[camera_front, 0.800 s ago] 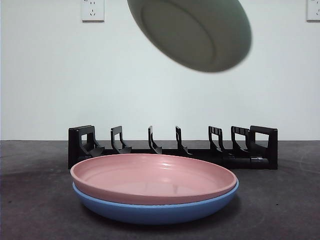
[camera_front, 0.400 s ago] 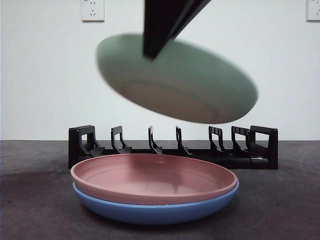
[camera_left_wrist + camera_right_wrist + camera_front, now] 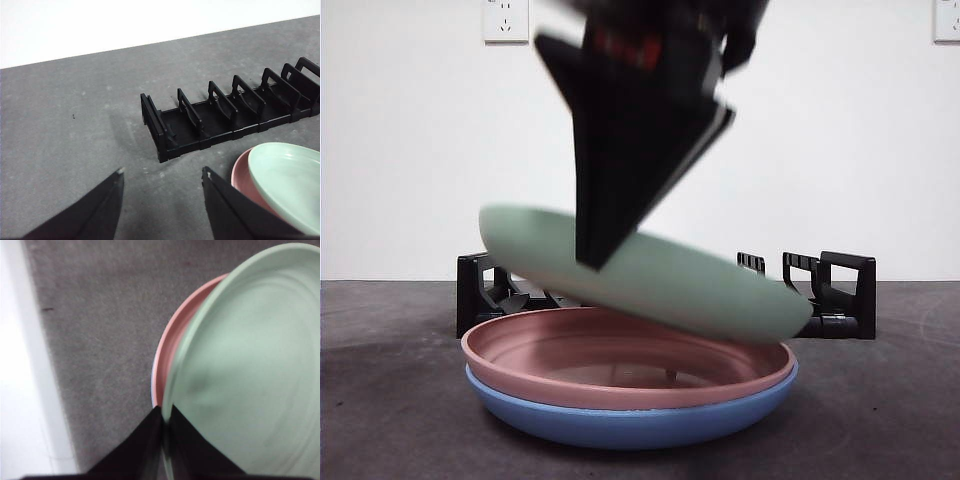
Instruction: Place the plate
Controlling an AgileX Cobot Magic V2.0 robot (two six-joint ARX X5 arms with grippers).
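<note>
**Green plate coming down onto the stack**

Dropping fast since the earlier frames: green plate (image 3: pixel 650 280), which was high near the top edge a second ago and at mid-height half a second ago, is now hanging just above the pink plate (image 3: pixel 625 365). Its lower edge is hanging over the pink plate's rim on one side; the other side is riding higher, so the plate is tilting. Contact with the pink plate: cannot tell from the front view, gap very thin or none.

Right gripper (image 3: pixel 164 415) is clamping the green plate (image 3: pixel 250 370) by its rim, jaws pinched tight on either side of the edge. In the front view the same gripper (image 3: pixel 610 240) is reaching in from above, big, dark and blurred, pointing down onto the plate's raised side.

Pink plate is sitting nested in the blue plate (image 3: pixel 630 420), both flat on the table (image 3: pixel 880 400). In the right wrist view a crescent of pink plate (image 3: pixel 175 340) is showing beside the green one.

Rack (image 3: pixel 830 295) is standing behind the stack, slots upright, partly hidden by the green plate. Nothing is standing in the slots that show.

Left gripper (image 3: pixel 162 175) is waiting off to the side over bare table, jaws spread apart, holding nothing. Its camera is catching the rack (image 3: pixel 230 112) lengthwise, and green plate (image 3: pixel 290 182) over pink plate (image 3: pixel 240 172) at the frame edge.
</note>
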